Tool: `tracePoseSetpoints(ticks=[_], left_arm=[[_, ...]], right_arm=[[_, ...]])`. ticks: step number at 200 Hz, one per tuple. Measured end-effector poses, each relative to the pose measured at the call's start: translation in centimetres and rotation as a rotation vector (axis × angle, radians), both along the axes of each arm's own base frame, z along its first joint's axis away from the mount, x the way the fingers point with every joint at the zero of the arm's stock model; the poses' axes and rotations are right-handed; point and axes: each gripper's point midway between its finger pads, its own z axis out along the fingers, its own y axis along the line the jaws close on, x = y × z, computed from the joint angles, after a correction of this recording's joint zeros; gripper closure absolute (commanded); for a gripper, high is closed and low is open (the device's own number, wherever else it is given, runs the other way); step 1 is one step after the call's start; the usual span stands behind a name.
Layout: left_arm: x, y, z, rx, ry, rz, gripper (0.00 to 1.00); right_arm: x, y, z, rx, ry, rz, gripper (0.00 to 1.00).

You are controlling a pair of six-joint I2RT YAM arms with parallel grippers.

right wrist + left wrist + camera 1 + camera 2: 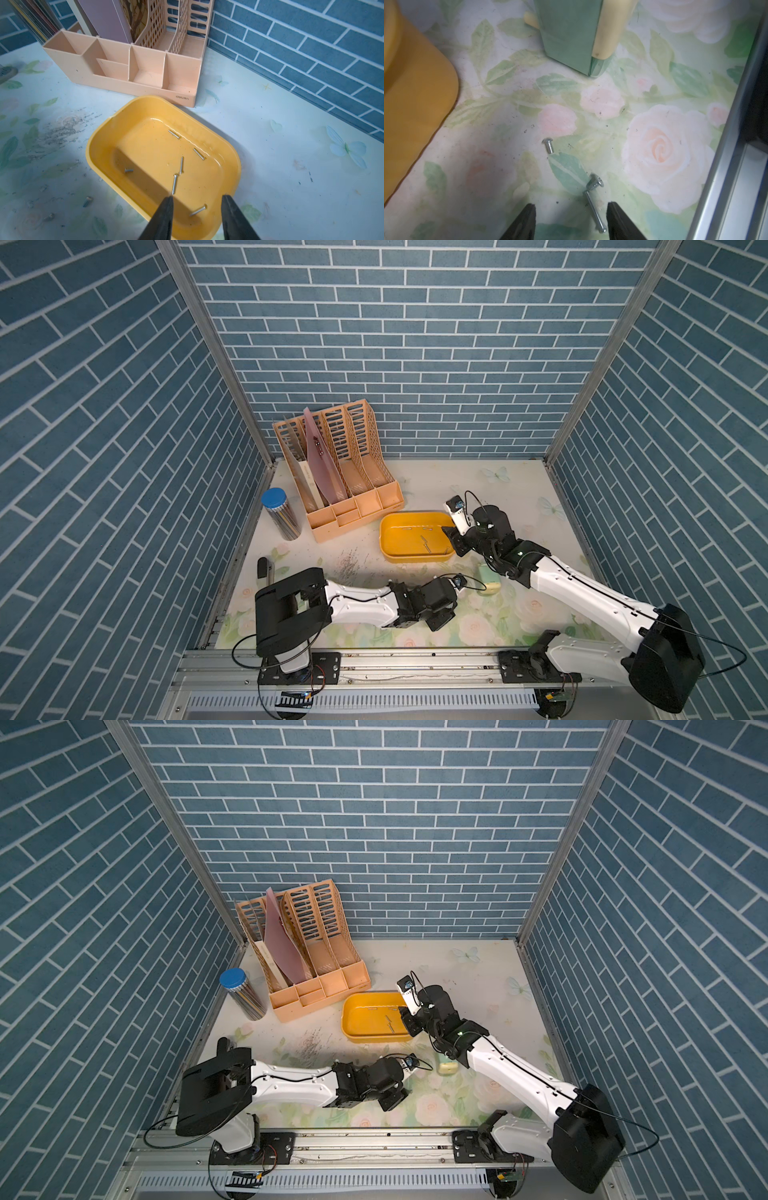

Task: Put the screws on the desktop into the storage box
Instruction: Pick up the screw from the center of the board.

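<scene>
In the storage box (97, 153), six screws (174, 184), by left gripper (571, 204), three loose screws (549, 145)

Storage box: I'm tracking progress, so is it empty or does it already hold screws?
Not empty: the right wrist view shows six screws lying loose on the floor of the storage box.

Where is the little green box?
In a top view the small green case sits on the flowery desktop, just on the robot's side of the yellow storage box, tucked beside the right arm.

Bare desktop (500, 116) between storage box (415, 93) and green case (566, 35)
</scene>
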Motion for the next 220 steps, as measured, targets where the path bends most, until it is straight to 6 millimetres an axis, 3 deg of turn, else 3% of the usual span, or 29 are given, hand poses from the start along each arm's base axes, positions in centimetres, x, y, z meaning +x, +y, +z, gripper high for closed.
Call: tracePoseSetpoints(ticks=[22,47,81,143,175,193,220], left_arm=[[-0.8,-0.1,-0.8,0.057,0.019,-0.007,0.45],[-1.5,-0.5,-1.3,0.113,0.034,-0.011,0.47],[-1.5,-0.6,-1.5,0.17,0.035,0.003,0.49],[-1.5,-0.3,-2.0,0.248,0.049,-0.003,0.61],[-1.8,-0.1,-2.1,0.281,0.061,-0.02,0.74],[-1.8,-0.5,-2.2,0.298,0.072,-0.031,0.98],[-1.9,-0.5,-2.1,0.317,0.071,-0.05,1.0]], right_arm=[[-0.7,-1.0,-0.3,0.014,-0.006,-0.023,0.57],[-1.0,-1.3,1.3,0.059,-0.047,-0.029,0.57],[-1.1,-1.4,3.1,0.11,-0.087,-0.032,0.58],[-1.3,-1.5,4.0,0.133,-0.103,-0.035,0.59],[-1.3,-1.5,4.1,0.135,-0.105,-0.034,0.6],[-1.3,-1.5,4.1,0.135,-0.105,-0.034,0.6],[-1.4,-1.6,4.3,0.139,-0.109,-0.035,0.6]])
